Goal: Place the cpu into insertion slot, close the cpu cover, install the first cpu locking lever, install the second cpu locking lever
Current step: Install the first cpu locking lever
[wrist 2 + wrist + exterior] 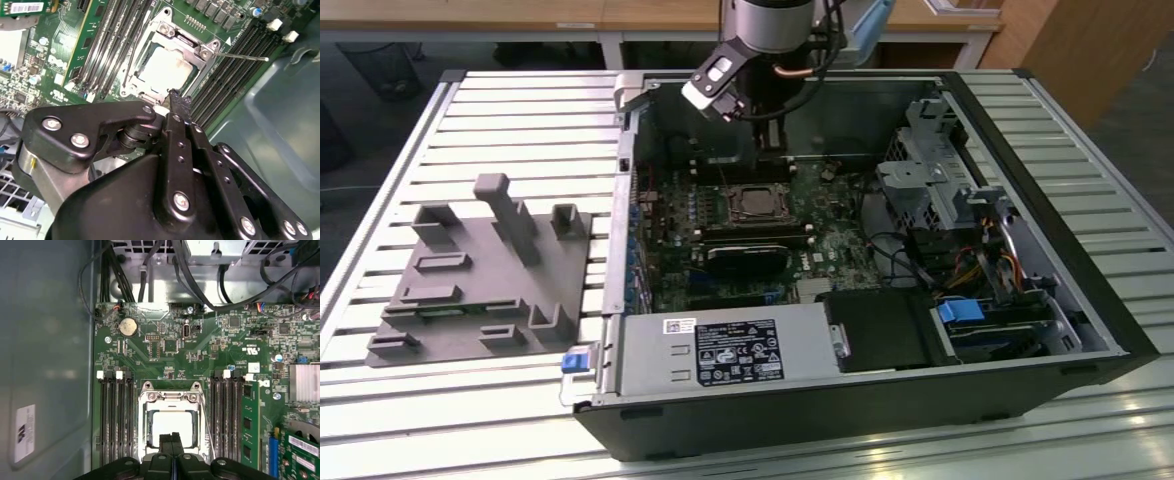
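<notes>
Silvery metal catches the light under me: the cpu (172, 421) lies in the insertion slot (755, 206), which sits toward the far side of the green board inside the open black case (1067, 310). The cpu cover (145, 407) looks folded down over it, its frame around the chip's edges and the pale top showing through the window. My gripper (172, 436) hangs just above that frame, fingers pressed together with nothing between them. Whether the tips touch the cover or only hover over it, I cannot tell.

In the second wrist view a thin locking lever (245, 57) sticks out from the socket's corner across the memory slots (235, 75), so I judge it is not latched.

What worries me is how narrow everything is here. My closed tips are a small blunt point, and a thin round rod could slide off them sideways; then they would land on the board or rake the memory slots beside the socket. If the chip sits slightly crooked under the frame, which I cannot check from here, any downward push would load it unevenly against the contacts beneath. The case wall stands near my arm on the far side, so a wide swing could knock it. The grey fixture (480, 275) lies well apart on the exterior view's left.
</notes>
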Controlling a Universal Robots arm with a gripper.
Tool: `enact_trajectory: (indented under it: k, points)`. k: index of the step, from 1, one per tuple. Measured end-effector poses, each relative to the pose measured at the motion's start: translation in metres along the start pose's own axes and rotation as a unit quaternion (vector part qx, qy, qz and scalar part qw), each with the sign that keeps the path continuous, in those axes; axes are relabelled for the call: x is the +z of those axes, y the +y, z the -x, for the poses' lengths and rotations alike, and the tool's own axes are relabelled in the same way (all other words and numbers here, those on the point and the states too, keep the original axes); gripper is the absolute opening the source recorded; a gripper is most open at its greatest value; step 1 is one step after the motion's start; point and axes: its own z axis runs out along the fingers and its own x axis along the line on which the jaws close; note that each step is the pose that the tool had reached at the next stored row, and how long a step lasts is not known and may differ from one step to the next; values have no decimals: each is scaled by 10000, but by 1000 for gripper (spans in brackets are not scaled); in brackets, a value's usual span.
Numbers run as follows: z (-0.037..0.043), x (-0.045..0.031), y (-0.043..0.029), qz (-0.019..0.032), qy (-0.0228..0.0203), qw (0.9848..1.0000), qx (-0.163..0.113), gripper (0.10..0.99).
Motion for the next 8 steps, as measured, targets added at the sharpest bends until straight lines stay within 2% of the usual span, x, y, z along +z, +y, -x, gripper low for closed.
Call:
enact_trajectory:
  k: [8]
  points:
    - [-2,-216,8,0,0,10000,0,106]
